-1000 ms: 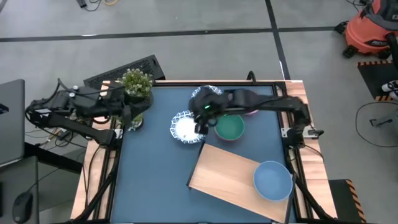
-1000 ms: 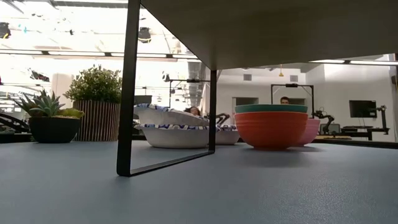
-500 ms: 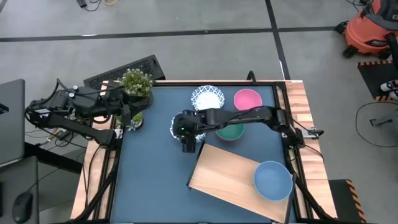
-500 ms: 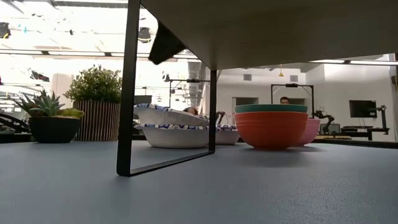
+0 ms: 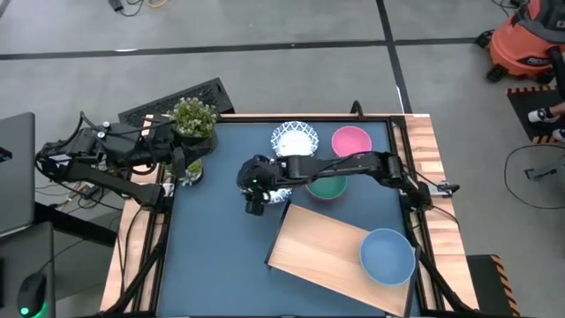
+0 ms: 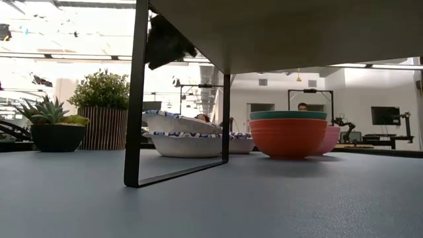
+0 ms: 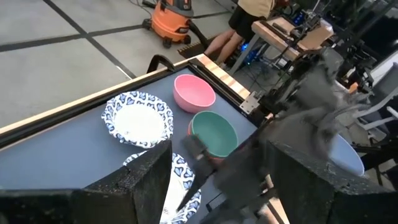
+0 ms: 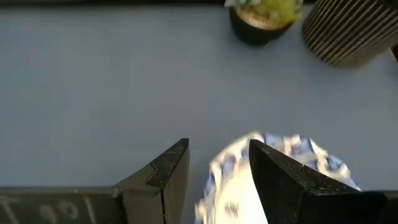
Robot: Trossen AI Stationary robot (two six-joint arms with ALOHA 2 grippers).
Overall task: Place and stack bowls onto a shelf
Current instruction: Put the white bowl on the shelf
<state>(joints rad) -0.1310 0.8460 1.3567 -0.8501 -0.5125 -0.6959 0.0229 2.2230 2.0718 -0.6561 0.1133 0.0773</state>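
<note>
A white bowl with a blue patterned rim [image 5: 281, 193] sits on the dark blue tabletop, mostly hidden under my right arm; it also shows in the right wrist view [image 8: 273, 162]. My right gripper [image 5: 254, 201] hangs open above that bowl's left side, high over the table in the low view [image 6: 165, 43], touching nothing. A second patterned bowl [image 5: 294, 139] and a pink bowl [image 5: 351, 141] stand at the far edge. A teal bowl [image 6: 287, 115] sits inside a red bowl [image 6: 287, 137]. A blue bowl [image 5: 387, 256] rests on the pale wooden shelf [image 5: 318, 247]. My left gripper [image 5: 181, 163] waits open by the plants.
A leafy potted plant [image 5: 194, 117] and a small succulent [image 5: 192, 170] stand at the table's far left corner. The shelf's black metal legs [image 6: 135, 92] stand in front of the bowls in the low view. Bare tabletop lies at the near left [image 5: 221, 256].
My right gripper has swung from above the far bowls toward the table's left and near side, coming over the left patterned bowl's left side. It has come into the low view from above. The bowls and the shelf have stayed in place.
</note>
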